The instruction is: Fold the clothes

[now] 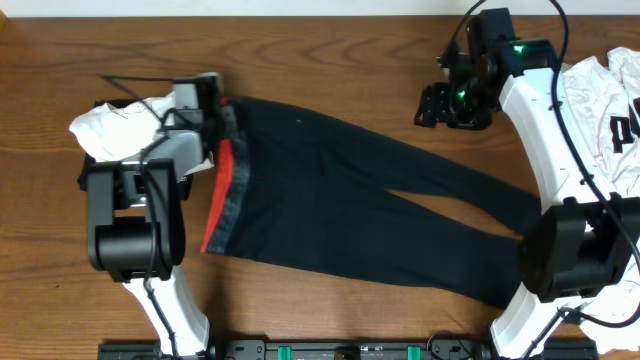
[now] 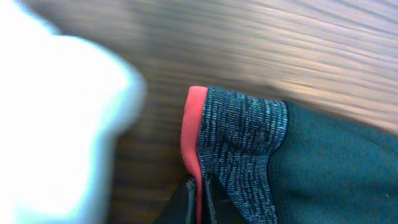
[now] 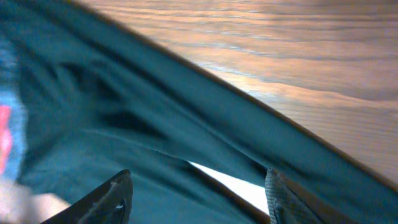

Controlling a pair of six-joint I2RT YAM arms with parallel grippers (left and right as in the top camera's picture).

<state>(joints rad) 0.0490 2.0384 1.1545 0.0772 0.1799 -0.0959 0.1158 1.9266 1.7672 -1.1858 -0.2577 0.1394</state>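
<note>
Overhead: The pants [image 1: 340,190] lie flat across the table [image 1: 330,50]. Their long axis runs from the waistband [image 1: 232,190] at 9 o'clock to the cuffs near 4 o'clock. My left gripper [image 1: 222,108] sits on the waistband's 12 o'clock corner, just beside a white T-shirt [image 1: 110,125]. My right gripper [image 1: 455,100] hangs over bare wood, with the upper leg at its 6 o'clock. The cuffs are nearer to that arm.

Left wrist: My left gripper [image 2: 200,186] is clamped on the red-edged waistband [image 2: 242,137], jaws together with cloth between them.

Right wrist: My right gripper [image 3: 199,196] stands spread and holds nothing. Dark pants [image 3: 124,106] fill the view from 6 to 9 o'clock, and the table [image 3: 280,50] shows at 1 o'clock.

Judgement: The waist end is secured. The fold likely depends on my right gripper reaching toward 5 o'clock for the leg ends.
</note>
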